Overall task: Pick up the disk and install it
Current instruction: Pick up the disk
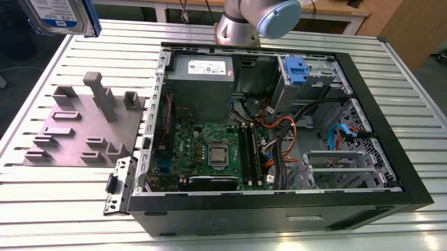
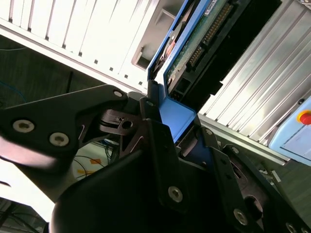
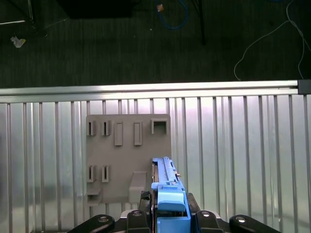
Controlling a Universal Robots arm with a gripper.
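Closest in, the gripper [image 2: 177, 127] is pinching the disk [image 1: 57, 15] by its blue frame, holding it high over the table [image 1: 70, 198]; in the exterior view it is at ten o'clock from the open computer case [image 1: 279, 209]. Carrying it well is probably depending on a firm clamp and on riding clear above the case wall.

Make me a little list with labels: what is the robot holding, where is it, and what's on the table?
Holding: the disk, silver with a blue frame
End effector: shut on the disk's blue frame
Disk place: up in the air, outside the computer case
On the table: open computer case, grey fixture plate beside it
Installed: not yet
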